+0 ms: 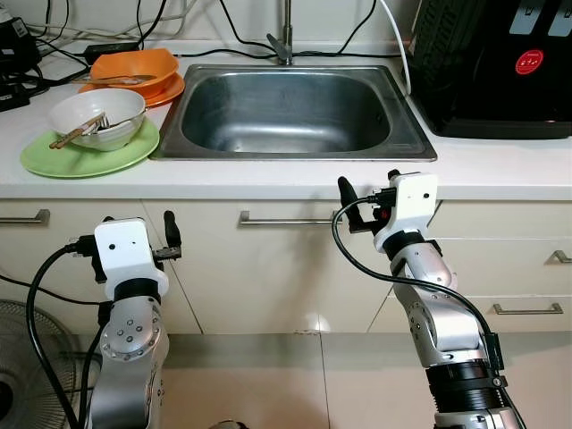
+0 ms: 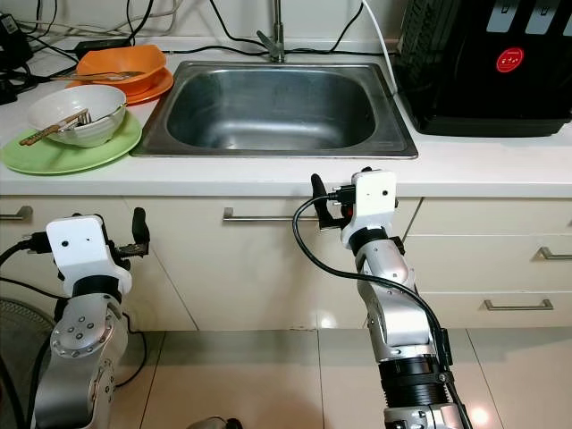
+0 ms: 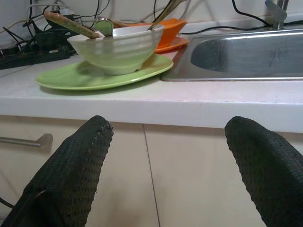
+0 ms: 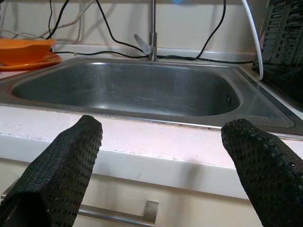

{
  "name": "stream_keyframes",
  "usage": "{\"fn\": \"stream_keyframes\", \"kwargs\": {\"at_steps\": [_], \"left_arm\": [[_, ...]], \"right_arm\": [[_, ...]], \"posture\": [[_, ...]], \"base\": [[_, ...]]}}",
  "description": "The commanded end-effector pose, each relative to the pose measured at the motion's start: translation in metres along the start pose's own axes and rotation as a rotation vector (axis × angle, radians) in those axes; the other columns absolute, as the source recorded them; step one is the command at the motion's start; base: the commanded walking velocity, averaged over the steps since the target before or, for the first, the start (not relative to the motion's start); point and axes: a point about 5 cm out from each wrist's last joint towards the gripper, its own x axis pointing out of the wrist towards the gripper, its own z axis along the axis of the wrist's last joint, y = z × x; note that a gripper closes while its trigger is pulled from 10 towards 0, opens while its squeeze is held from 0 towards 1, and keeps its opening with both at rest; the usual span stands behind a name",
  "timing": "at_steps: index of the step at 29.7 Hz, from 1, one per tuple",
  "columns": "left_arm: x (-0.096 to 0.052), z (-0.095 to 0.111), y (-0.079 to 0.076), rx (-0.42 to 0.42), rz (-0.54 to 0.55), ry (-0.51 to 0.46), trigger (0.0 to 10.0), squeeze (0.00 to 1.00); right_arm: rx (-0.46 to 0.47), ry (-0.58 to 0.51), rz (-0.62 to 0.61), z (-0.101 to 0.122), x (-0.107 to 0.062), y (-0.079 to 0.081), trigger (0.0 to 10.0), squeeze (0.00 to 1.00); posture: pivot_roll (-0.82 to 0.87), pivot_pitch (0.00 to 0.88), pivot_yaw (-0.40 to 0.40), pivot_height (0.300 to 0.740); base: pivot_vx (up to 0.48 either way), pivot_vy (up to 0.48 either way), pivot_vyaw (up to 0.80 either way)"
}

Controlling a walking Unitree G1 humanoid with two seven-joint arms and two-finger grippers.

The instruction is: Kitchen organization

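A white bench (image 1: pixel 268 179) runs across the scene with a stainless steel sink (image 1: pixel 290 112) set into its middle, its basin dry and bare, and a tap (image 1: pixel 284 40) rising at its far edge.

To the left of the sink sit the dishes. Nearest is a flat light-green plate (image 1: pixel 85 154) carrying a white ribbed bowl (image 1: pixel 96 116); a wooden-handled fork (image 1: pixel 76 131) and a metal spoon lean inside the bowl, their ends sticking over its rim. Just beyond, touching or nearly touching the green plate, is an orange plate (image 1: pixel 165 91) with an orange bowl (image 1: pixel 134 67) on it, and a utensil lies across that bowl. Black cables (image 1: pixel 54 45) trail along the wall behind the dishes.

At the far right of the bench stands a black appliance (image 1: pixel 496 63) with a red round label.

The left pincer (image 3: pixel 168 165) hangs in front of the cupboard doors, below the bench edge and roughly under the green plate, its two black fingers (image 3: pixel 71 170) spread wide with nothing between them. The right pincer (image 4: pixel 163 170) is raised close to the bench's near edge, in front of the sink's right part, above a drawer handle (image 1: pixel 281 217); its fingers (image 4: pixel 66 175) are likewise spread and hold nothing.

A fan (image 1: pixel 27 366) stands on the floor at the lower left.
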Motion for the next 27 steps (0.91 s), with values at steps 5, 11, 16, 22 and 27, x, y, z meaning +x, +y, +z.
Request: {"fn": "stream_keyframes", "kwargs": {"at_steps": [5, 11, 16, 22, 27], "left_arm": [[0.000, 0.000, 0.002, 0.001, 0.014, 0.004, 10.0, 0.00], [-0.001, 0.000, 0.002, 0.001, 0.014, 0.005, 10.0, 0.00], [-0.001, -0.002, 0.001, -0.029, 0.032, 0.040, 10.0, 0.00], [-0.001, -0.011, 0.001, -0.012, 0.015, 0.084, 10.0, 0.00], [-0.006, -0.021, 0.003, -0.001, -0.016, 0.102, 10.0, 0.00]], "right_arm": [[-0.008, 0.011, -0.005, -0.002, -0.001, 0.000, 10.0, 0.00], [-0.006, 0.013, -0.005, -0.002, -0.001, 0.000, 10.0, 0.00], [-0.001, 0.036, 0.003, -0.005, 0.004, -0.003, 10.0, 0.00], [-0.010, 0.059, 0.005, -0.011, 0.003, -0.002, 10.0, 0.00], [-0.009, 0.054, 0.007, -0.011, 0.003, -0.004, 10.0, 0.00]], "posture": [[-0.02, 0.049, 0.020, 0.740], [0.00, 0.000, 0.000, 0.740], [-0.01, 0.035, 0.017, 0.740], [-0.02, 0.033, 0.019, 0.740], [-0.02, 0.029, 0.017, 0.740]], "base": [[0.000, 0.000, 0.00], [0.000, 0.000, 0.00], [0.000, 0.000, 0.00], [0.000, 0.000, 0.00], [0.000, 0.000, 0.00]]}}
